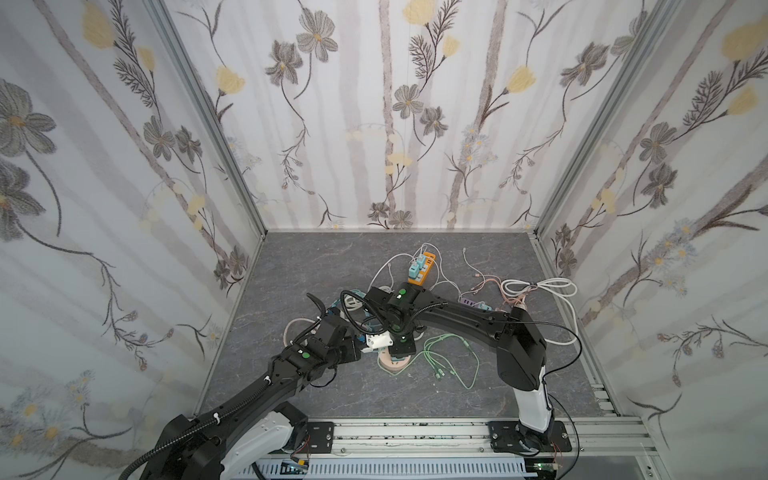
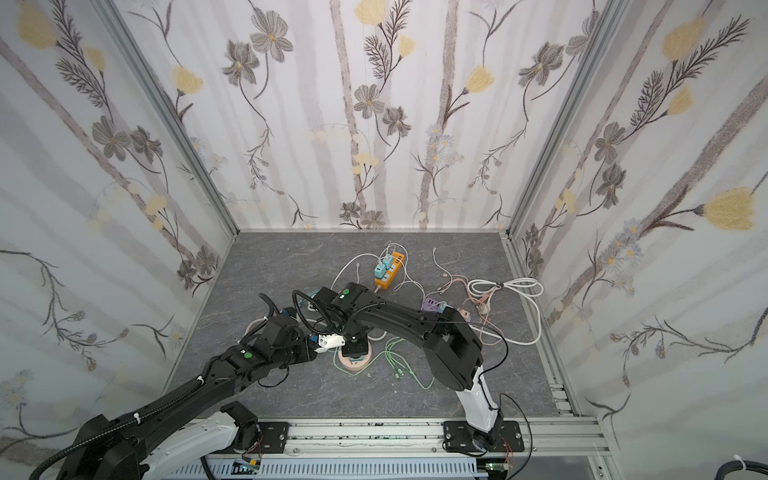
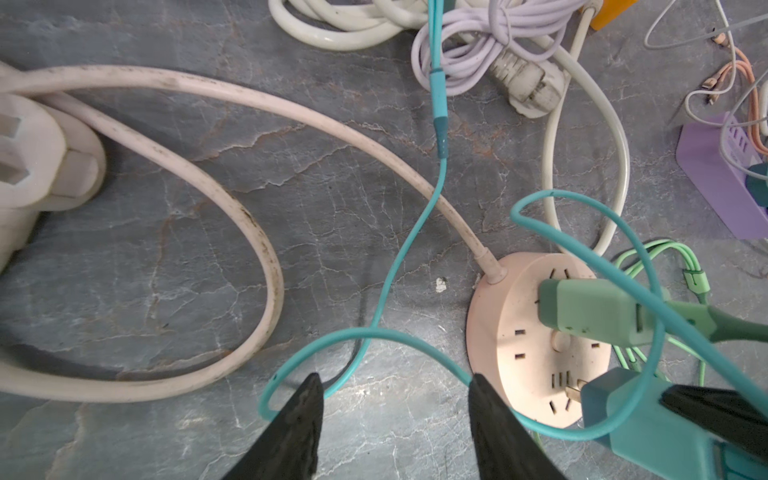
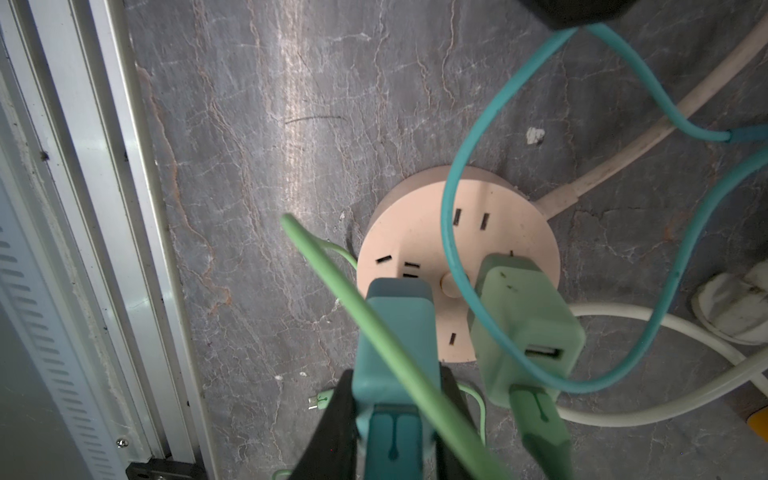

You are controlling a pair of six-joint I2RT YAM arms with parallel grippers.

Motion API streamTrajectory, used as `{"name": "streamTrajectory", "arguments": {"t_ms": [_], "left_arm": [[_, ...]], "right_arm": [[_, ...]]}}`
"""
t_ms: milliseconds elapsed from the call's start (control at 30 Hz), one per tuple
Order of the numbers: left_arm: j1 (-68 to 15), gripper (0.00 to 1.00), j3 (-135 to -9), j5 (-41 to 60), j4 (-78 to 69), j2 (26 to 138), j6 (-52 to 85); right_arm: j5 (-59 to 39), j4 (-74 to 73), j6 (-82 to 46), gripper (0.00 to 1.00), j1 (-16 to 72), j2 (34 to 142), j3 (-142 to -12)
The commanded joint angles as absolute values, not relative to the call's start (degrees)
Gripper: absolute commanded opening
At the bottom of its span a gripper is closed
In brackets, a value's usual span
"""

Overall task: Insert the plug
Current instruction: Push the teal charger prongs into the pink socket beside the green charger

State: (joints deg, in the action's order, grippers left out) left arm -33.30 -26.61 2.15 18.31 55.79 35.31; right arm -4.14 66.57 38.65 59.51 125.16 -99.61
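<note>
A teal plug is clamped between the fingers of my right gripper, which is shut on it. It leans over the rim of the round pink socket hub. In the left wrist view a brass prong still shows between the teal plug and the hub. A light green plug sits in the hub beside it. My left gripper is open just beside the hub, holding nothing, and the teal cable loops past both fingertips. In both top views the hub lies under the two wrists.
A thick white cable curls from the hub to a white socket block. A lilac cable bundle, a purple strip and an orange strip lie behind. Thin green cables spread to the right. An aluminium rail borders the table.
</note>
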Motion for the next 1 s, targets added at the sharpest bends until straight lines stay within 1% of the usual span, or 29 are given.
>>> {"name": "streamTrajectory", "arguments": {"t_ms": [0,200,667,767,900,967], "left_arm": [[-33.14,0.58,-26.42,0.52,18.73,55.81,36.30],[-32.91,0.58,-26.33,0.69,18.52,55.98,36.39],[-32.28,0.60,-25.98,-0.87,19.84,54.42,37.33],[-32.26,0.64,-25.94,-2.64,20.98,52.98,37.77],[-32.08,0.67,-25.72,-6.30,23.27,49.82,38.91],[-31.95,0.70,-25.71,-8.35,24.59,48.18,39.35]], "right_arm": [[-5.09,65.98,40.01,0.00,59.63,126.11,-100.67],[-5.62,65.83,39.99,0.00,59.92,126.98,-101.24],[-1.75,69.50,38.72,0.00,61.46,133.05,-100.85],[-0.98,69.61,37.97,0.00,61.99,134.23,-99.44],[-0.37,66.81,35.75,0.00,62.15,134.16,-94.16],[-0.07,66.86,33.91,0.00,62.22,134.60,-94.08]]}}
